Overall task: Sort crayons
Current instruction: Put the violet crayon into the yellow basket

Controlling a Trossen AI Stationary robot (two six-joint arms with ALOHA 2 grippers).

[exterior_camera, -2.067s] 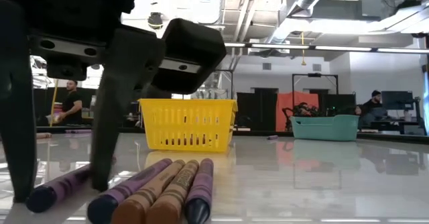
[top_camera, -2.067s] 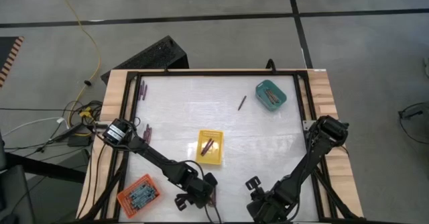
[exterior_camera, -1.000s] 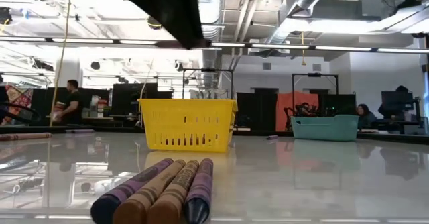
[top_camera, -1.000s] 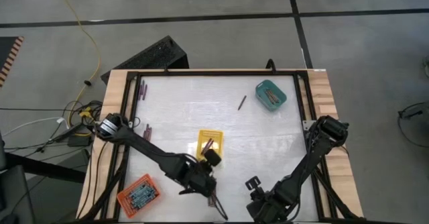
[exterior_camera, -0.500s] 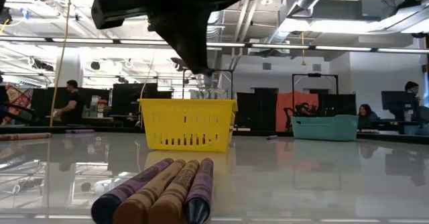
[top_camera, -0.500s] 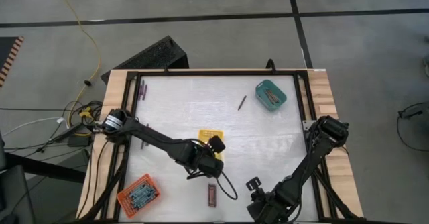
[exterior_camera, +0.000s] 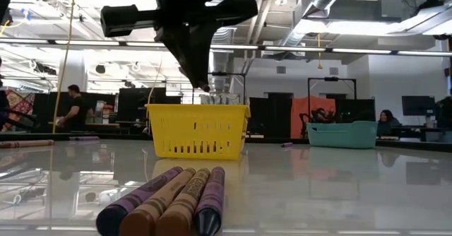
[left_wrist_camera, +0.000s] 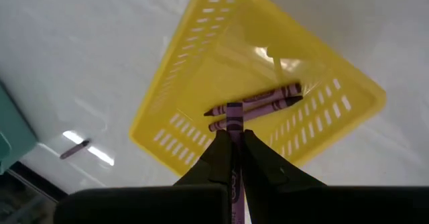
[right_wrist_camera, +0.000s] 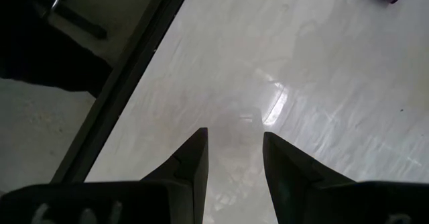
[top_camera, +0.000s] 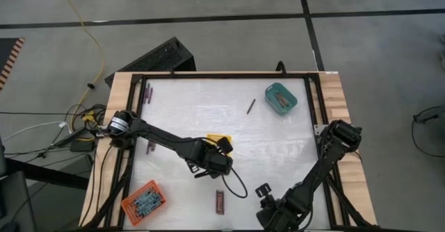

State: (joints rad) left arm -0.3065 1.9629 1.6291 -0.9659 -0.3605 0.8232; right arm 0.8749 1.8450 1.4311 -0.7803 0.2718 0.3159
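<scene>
Left gripper above the yellow basket, near the middle of the white table; fingers clamped on a purple crayon, tip pointing down toward the basket floor. Directly beyond that tip, two more purple crayons lying side by side inside the basket, crosswise to the held one. In the low view, gripper hanging just over the basket rim, not touching it.

Four crayons in a tight row at the near table edge, purple and tan-brown, seen from above as a small bundle between the two arms, well apart from the left gripper. One loose crayon near the far side, beside the teal basket, with brownish crayons inside. Orange basket at the near left corner, bluish-grey crayons in it. A few purple crayons along the left rail.

Right gripper parked low at the near edge, fingers parted, nothing between them, only bare tabletop below.
</scene>
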